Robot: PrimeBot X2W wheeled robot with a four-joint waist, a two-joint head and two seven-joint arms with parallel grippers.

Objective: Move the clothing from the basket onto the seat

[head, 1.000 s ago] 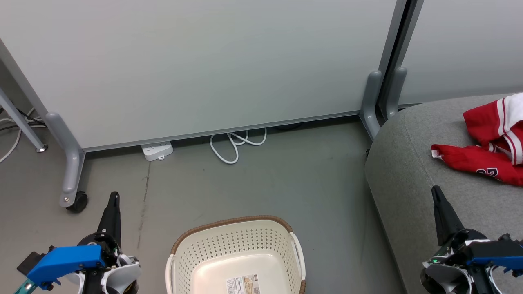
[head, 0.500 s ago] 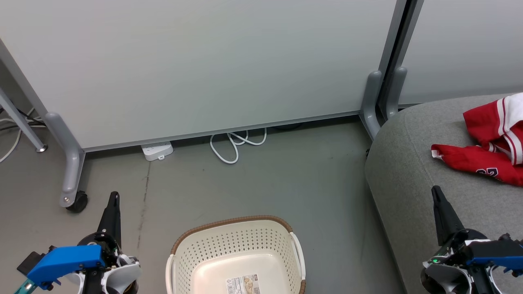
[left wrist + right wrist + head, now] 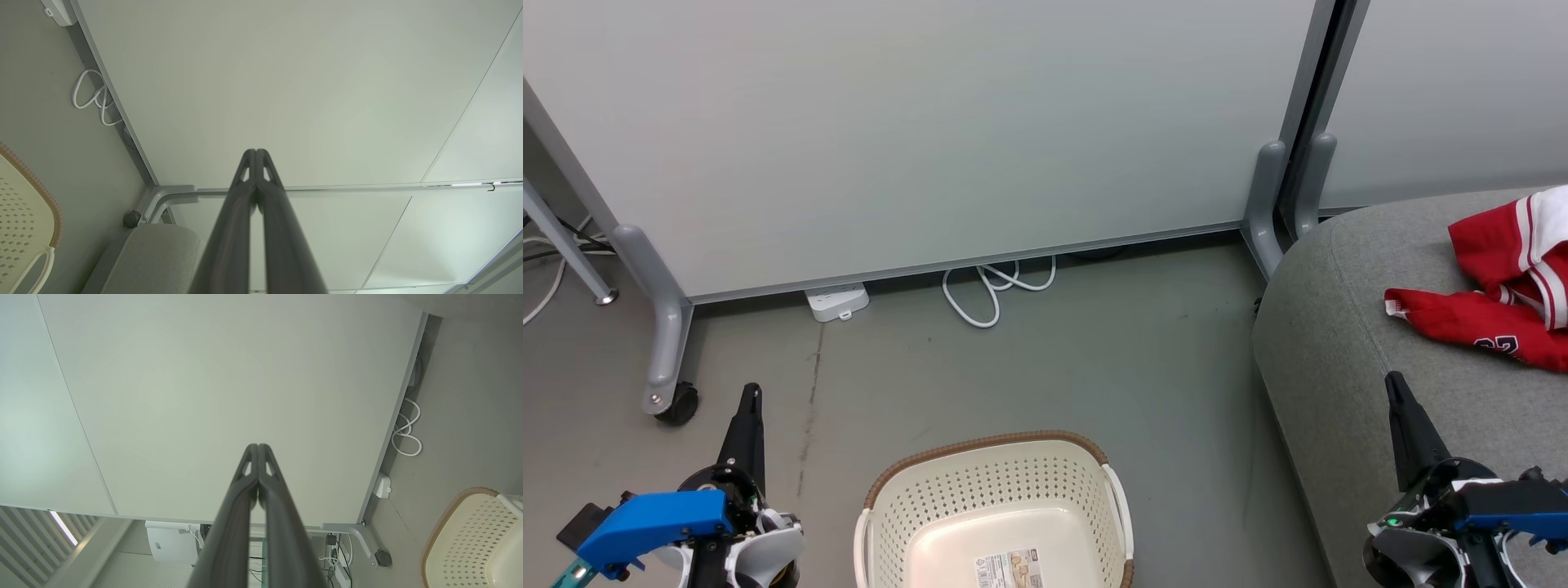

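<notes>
Ahead of both sets of jaws: the pale partition panel [image 3: 931,122], the biggest thing around. Beside and beyond the right gripper [image 3: 1393,380] is the grey seat [image 3: 1339,343]. Between the two grippers, nearer than their tips, the basket [image 3: 992,445] sits on the floor. What shows of its inside holds a label sticker and no fabric, but the frame edge cuts off its near end. The clothing [image 3: 1494,286] lies on the seat, beyond and right of the right tips, well apart from them. It's red with white trim, and part of a number is visible. The left gripper [image 3: 752,394] is left of the basket, over bare floor. Both pairs of jaws are pressed together with nothing between them.

My read: the transfer looks done and this is wrap-up. To do it well, check the basket's hidden near end before calling it. If a re-pick is needed, spread the jaws before descending and come in over the rim, clear of the handle.

View diffs:
- **Head view:** adds the clothing and the basket floor.
- **Left wrist view:** adds the seat corner meeting the partition foot.
- **Right wrist view:** adds a white unit [image 3: 171,541] and wiring beyond the panel's lower edge.

Smallest items: the cable loop [image 3: 988,298] and power strip [image 3: 837,300] at the panel's foot.
</notes>
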